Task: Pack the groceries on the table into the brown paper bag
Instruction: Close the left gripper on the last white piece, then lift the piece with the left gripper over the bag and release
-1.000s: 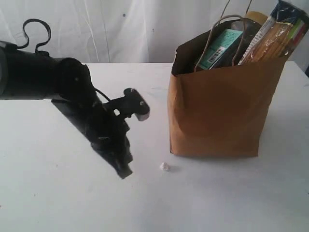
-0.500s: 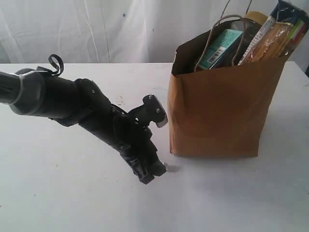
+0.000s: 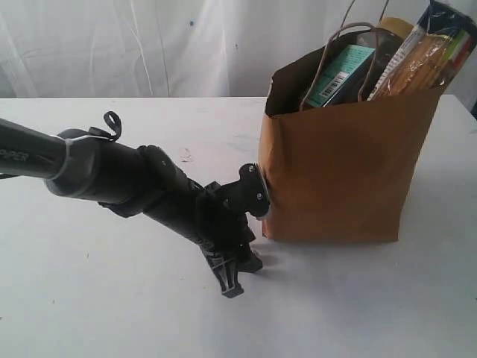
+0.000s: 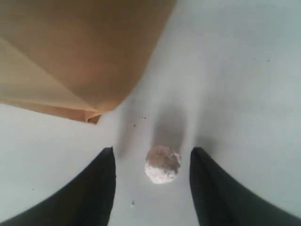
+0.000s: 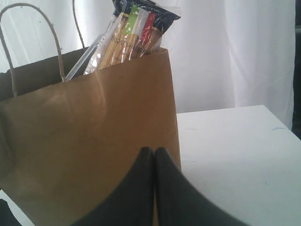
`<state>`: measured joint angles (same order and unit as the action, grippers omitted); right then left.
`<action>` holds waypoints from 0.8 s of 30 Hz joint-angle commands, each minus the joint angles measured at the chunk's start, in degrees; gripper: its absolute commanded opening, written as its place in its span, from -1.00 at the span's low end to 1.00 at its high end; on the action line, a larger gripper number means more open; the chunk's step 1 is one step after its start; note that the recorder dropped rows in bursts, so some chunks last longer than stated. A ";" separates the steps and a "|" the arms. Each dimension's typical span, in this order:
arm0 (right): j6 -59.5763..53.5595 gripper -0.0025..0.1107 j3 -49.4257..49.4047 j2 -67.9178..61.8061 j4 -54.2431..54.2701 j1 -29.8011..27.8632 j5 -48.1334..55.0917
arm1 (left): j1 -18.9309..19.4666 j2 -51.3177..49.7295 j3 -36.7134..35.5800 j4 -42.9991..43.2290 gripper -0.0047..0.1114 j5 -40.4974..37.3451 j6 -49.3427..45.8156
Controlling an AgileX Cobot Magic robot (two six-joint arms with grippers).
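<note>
The brown paper bag (image 3: 335, 171) stands upright on the table (image 3: 89, 298), right of centre. A long spaghetti packet (image 3: 421, 56) and a box with a teal side (image 3: 339, 74) stick out of its top. My left gripper (image 3: 240, 274) is down at the tabletop by the bag's near left corner. In the left wrist view it (image 4: 153, 151) is open, with a small white crumb ball (image 4: 162, 165) lying between the fingers and touching neither. The bag's corner (image 4: 80, 52) is just beyond. My right gripper (image 5: 154, 150) is shut and empty, close to the bag's side (image 5: 89, 127).
White curtains hang behind the table. Twine handles (image 3: 335, 45) loop above the bag's mouth. The spaghetti packet (image 5: 127, 40) leans out over the bag's rim. Open tabletop lies left of and in front of the bag.
My left arm swung right and down from mid-air to the table beside the bag's corner. Its jaws opened and now straddle the white crumb. The right gripper stayed shut.
</note>
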<state>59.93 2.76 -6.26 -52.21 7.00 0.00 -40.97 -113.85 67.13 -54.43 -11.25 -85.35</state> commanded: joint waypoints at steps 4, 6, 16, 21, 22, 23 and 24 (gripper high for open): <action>0.09 -0.96 -0.20 -0.16 0.06 -0.22 0.00 | -0.42 -0.27 -0.03 -1.16 -0.65 -1.39 1.44; 0.09 -0.96 -0.20 -0.16 0.06 -0.22 0.00 | -0.42 0.13 -0.03 -1.16 -0.91 -2.09 2.58; 0.09 -0.96 -0.20 -0.16 0.06 -0.22 0.00 | -0.42 17.43 -0.03 -0.29 -0.92 -10.34 12.36; 0.09 -0.96 -0.20 -0.16 0.06 -0.22 0.00 | -0.42 29.56 0.52 -1.19 -0.92 -5.83 12.25; 0.09 -0.96 -0.20 -0.16 0.06 -0.22 0.00 | -0.42 31.22 1.16 -1.41 -0.92 -4.66 11.46; 0.09 -0.96 -0.20 -0.16 0.06 -0.22 0.00 | -0.42 32.32 1.90 -1.41 -0.92 -3.32 10.51; 0.09 -0.96 -0.20 -0.16 0.06 -0.22 0.00 | -0.42 32.80 2.71 -1.41 -0.92 -2.27 9.69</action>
<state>59.93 2.76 -6.26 -52.21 7.00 0.00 -41.15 -83.99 68.27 -54.54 -15.99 -74.05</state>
